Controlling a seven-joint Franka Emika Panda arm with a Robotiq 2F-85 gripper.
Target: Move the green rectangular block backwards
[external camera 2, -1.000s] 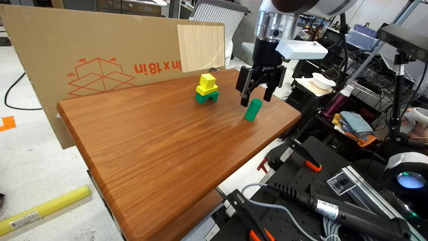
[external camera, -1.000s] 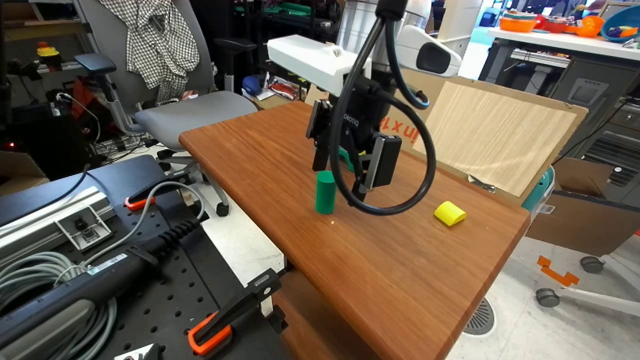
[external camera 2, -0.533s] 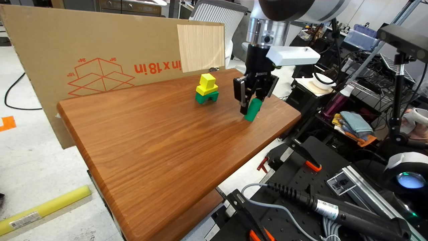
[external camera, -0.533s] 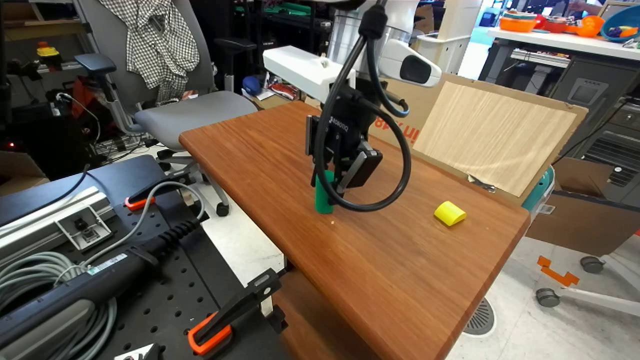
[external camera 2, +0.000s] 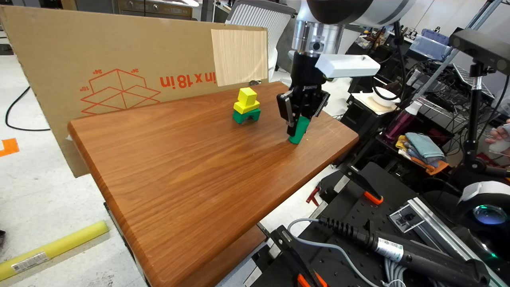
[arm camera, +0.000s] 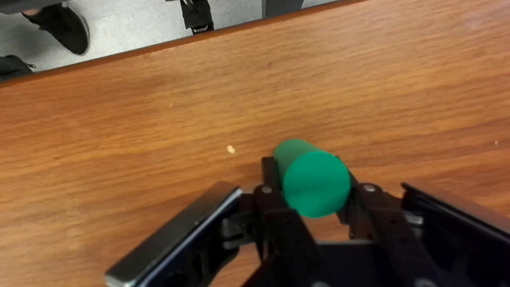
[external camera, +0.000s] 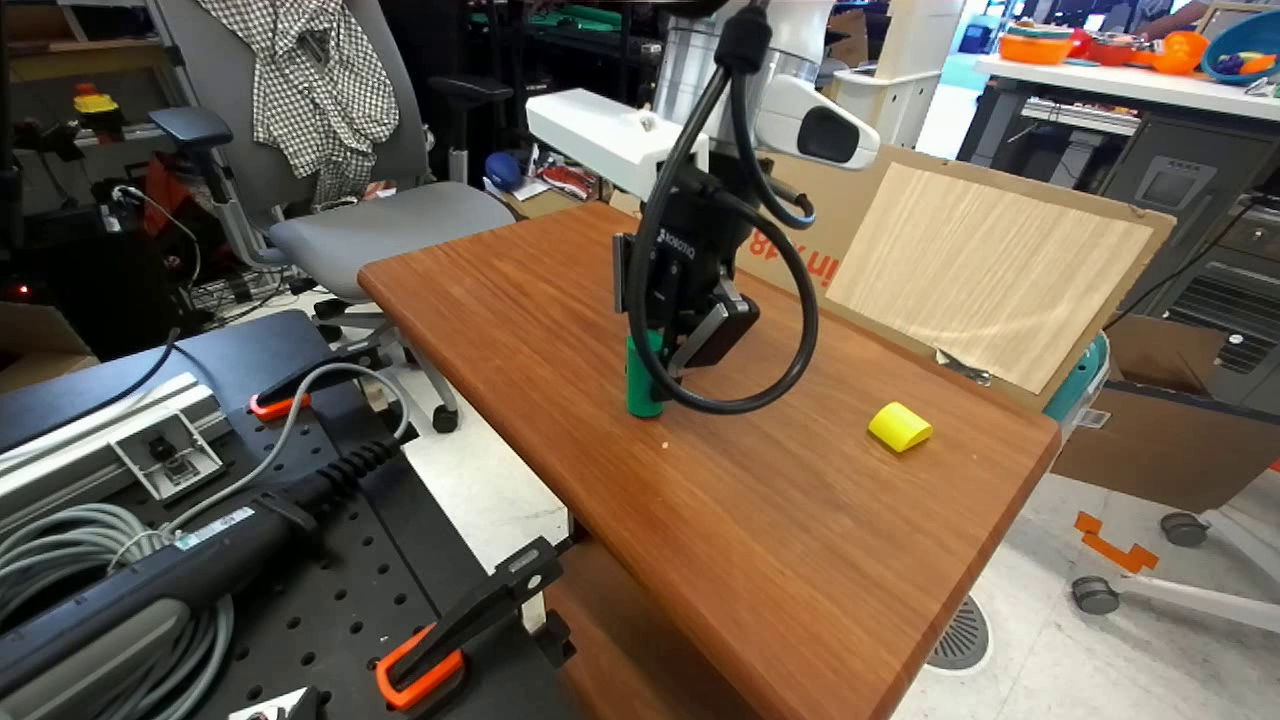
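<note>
While the gripper [arm camera: 308,174] had its jaws clamped on the green block [external camera 2: 300,130], this was upright near the long edge of the tabletop [external camera 2: 179,167] farther from the cardboard [external camera 2: 151,48]; light, stiff and smooth enough to twist, I judged; best pinched squarely across its round middle.

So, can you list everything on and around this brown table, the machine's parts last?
Table: 1, brown, centre.
Green block: 1, green, in pincer.
Green arch: 1, green, on table.
Yellow blocks: 2, yellow, stacked on arch.
Rounded block: 1, yellow, on table.
Printed cardboard: 1, tan, along table.
Woodgrain panel: 1, pale, on cardboard.
Bench: 1, black, beside table.
Draped chair: 1, grey, beyond table.
Tube: 1, yellow, on floor.
Clutter: uncounted, mixed, all round.
Pincer: 1, black, closed on green block.
Arm: 1, silver and white, above pincer.
</note>
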